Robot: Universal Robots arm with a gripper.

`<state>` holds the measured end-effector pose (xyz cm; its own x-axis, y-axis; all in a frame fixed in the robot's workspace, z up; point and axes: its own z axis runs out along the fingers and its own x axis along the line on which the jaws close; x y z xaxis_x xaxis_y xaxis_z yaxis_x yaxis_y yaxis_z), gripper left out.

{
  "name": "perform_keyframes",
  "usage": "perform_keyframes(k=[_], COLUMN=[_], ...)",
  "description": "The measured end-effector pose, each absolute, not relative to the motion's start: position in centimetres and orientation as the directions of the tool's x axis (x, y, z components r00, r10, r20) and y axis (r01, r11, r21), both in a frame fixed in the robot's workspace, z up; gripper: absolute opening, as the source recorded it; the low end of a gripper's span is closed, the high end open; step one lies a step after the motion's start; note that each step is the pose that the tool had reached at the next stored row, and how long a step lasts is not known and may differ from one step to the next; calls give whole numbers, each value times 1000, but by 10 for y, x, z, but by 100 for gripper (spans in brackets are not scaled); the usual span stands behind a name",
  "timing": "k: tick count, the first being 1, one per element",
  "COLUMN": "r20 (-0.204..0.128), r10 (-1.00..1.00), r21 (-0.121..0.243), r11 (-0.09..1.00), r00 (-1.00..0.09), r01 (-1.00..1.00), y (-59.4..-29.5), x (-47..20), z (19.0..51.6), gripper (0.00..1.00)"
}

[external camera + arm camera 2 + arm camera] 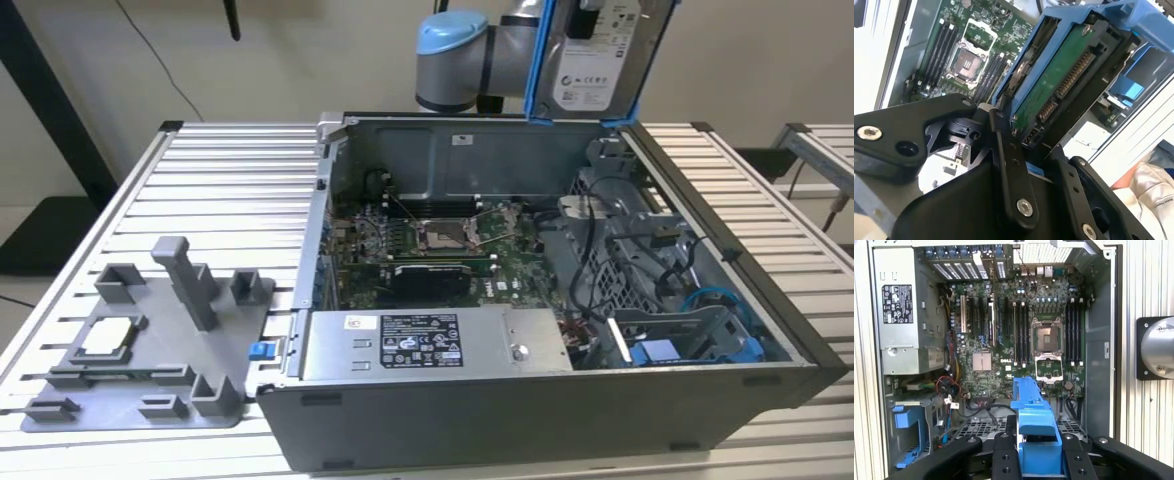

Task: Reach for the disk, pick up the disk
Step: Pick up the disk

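My end effector (pixel 1038 452) grips the disk (pixel 597 55) above the rear wall of the open computer case (pixel 561 400). The case stands on the surface (pixel 214 160). A fixture plate (pixel 147 370) lies beside it, at the exterior view's left.

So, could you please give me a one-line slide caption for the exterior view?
Disk held aloft by the arm above the open computer case on a slatted table.

You had open air above the case (pixel 441 420); its walls and cable tangle (pixel 627 250) crowded the drive-bay side.
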<state>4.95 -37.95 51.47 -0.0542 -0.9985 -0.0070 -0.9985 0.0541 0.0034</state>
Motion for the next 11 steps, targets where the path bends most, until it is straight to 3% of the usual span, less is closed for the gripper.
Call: perform_keyframes(k=[11], r20=[-7], r10=[-999], r21=[3], r11=[54], r00=[-54], r01=[-999], y=[-380], x=[64], z=[515], gripper=[0])
